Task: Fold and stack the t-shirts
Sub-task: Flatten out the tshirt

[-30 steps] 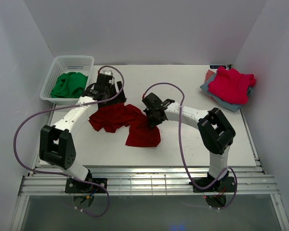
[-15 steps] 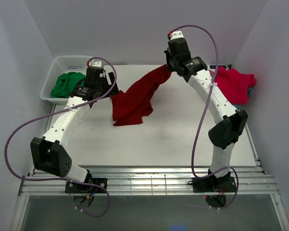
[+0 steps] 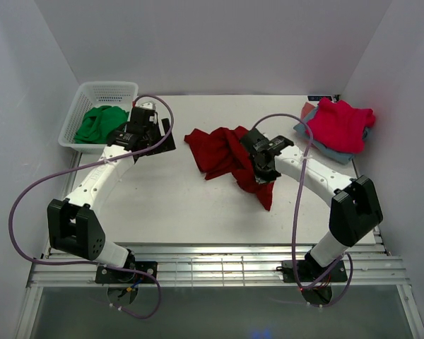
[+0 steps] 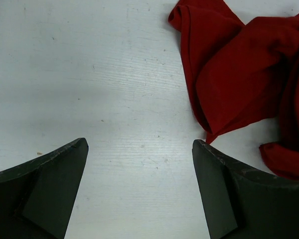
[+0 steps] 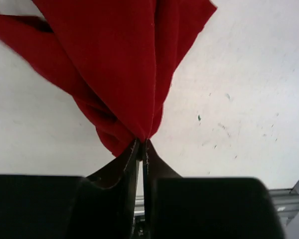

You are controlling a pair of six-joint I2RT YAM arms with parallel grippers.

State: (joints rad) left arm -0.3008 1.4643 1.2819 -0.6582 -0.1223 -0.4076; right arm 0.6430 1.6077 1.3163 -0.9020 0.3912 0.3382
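The dark red t-shirt [image 3: 222, 152] lies crumpled at the table's middle, with one end trailing down to the right. My right gripper [image 3: 263, 168] is shut on a fold of it, and the cloth hangs bunched from the jaws in the right wrist view [image 5: 124, 74]. My left gripper [image 3: 157, 139] is open and empty, to the left of the shirt; its wrist view shows the shirt [image 4: 244, 74] at upper right, apart from the fingers. A pink-red t-shirt [image 3: 343, 123] lies on folded grey-blue ones [image 3: 330, 152] at the far right.
A white basket [image 3: 85, 99] holding green cloth [image 3: 99, 123] stands at the back left, close to the left arm. White walls close in the table at the back and both sides. The metal rail runs along the near edge.
The right gripper has come down from high at the back to the table's middle, bringing the dark red shirt with it. The left gripper still stands open.
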